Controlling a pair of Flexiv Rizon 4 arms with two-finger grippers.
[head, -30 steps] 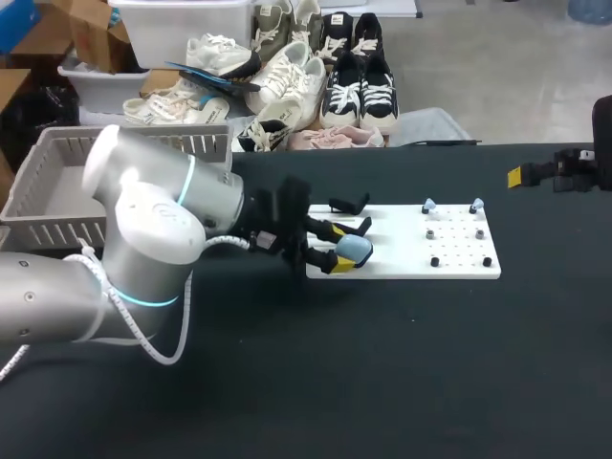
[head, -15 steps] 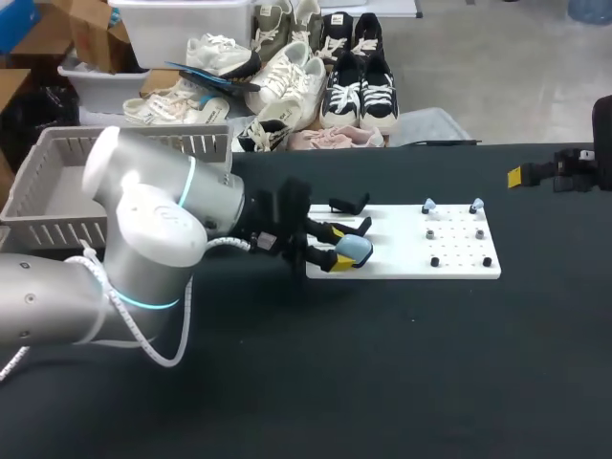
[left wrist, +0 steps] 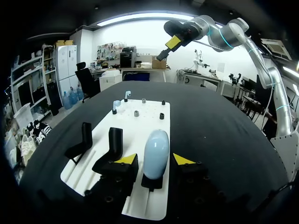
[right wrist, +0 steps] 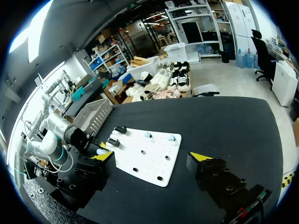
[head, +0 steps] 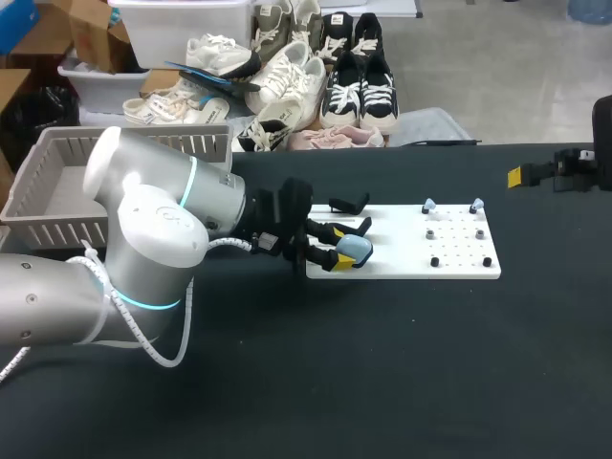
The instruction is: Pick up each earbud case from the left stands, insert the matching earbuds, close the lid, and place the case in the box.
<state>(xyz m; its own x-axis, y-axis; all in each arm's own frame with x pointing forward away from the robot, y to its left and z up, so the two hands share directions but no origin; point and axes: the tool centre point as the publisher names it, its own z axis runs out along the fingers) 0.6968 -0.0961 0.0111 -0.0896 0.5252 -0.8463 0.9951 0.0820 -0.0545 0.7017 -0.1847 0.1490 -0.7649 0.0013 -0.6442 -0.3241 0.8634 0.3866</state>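
Black tabletop (head: 382,373) carries 1 white board (left wrist: 140,127).

- L gripper (left wrist: 155,159): low at the board's near end. Jaws released, straddling 1 pale-blue earbud case (left wrist: 156,142). Thin gap shows each side, so no grip.
- Case: upright on its own black stand at the board's L end, lid down, between the yellow tips.
- Stands: 3 total. 2 other black stands (left wrist: 114,140) are just beside the L gripper's finger, same end of the board, apart from the case.
- Earbuds: 2 pale-blue earbuds (head: 427,204) sit on pegs along the rear edge of the board's opposite end, well apart from the case.
- Pegs: several small dark & grey pegs (head: 435,260) near the earbuds. Exact count can't tell.
- R gripper (right wrist: 152,157): jaws released & wide apart. Hangs over the tabletop's R rear edge, well apart from the board.
- Box: 1 slatted grey box (head: 48,232) at the tabletop's L rear, behind the L arm. Arm hides part of the inside, so contents can't tell.
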